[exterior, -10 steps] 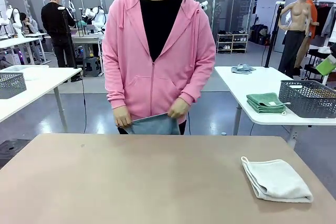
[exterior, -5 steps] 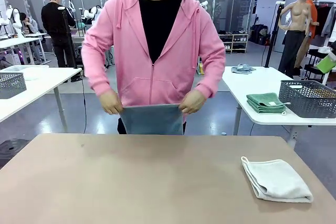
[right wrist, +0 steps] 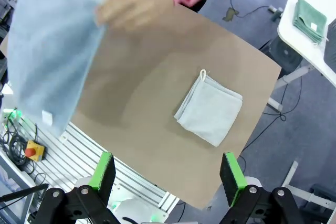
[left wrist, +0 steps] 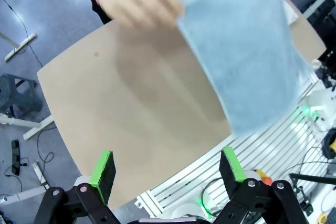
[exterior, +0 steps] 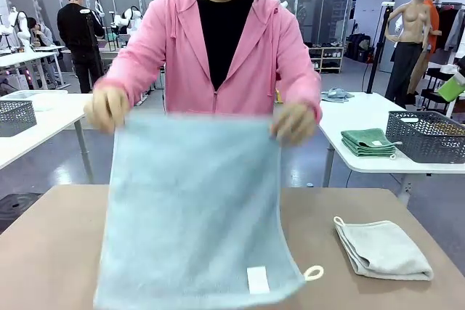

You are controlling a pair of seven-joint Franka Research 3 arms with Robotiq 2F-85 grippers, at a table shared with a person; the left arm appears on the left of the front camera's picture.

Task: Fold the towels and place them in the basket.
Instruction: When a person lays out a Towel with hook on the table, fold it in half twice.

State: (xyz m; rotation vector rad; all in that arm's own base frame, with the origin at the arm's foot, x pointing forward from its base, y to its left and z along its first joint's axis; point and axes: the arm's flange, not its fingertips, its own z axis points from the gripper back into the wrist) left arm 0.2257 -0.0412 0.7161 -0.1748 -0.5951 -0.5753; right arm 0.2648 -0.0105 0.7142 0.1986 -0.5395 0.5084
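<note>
A person in a pink hoodie holds a light blue towel (exterior: 196, 208) spread open above the table, one hand on each top corner. The same blue towel (left wrist: 244, 56) hangs blurred in the left wrist view, and it shows as a blue towel (right wrist: 47, 51) at the left of the right wrist view. A folded off-white towel (exterior: 383, 249) lies at the table's right; the off-white towel (right wrist: 209, 108) sits mid-table in the right wrist view. My left gripper (left wrist: 167, 169) is open, high above the table. My right gripper (right wrist: 168, 171) is open too, with nothing between its fingers.
The tan table (exterior: 51, 252) has bare room on its left half. Behind at the right, a white table holds a dark wire basket (exterior: 429, 136) and folded green cloths (exterior: 368, 141). Another basket (exterior: 16, 116) stands on a white table at the far left.
The person has lifted the blue towel from behind the table's far edge and spread it wide open over the table. The off-white towel has not moved.
</note>
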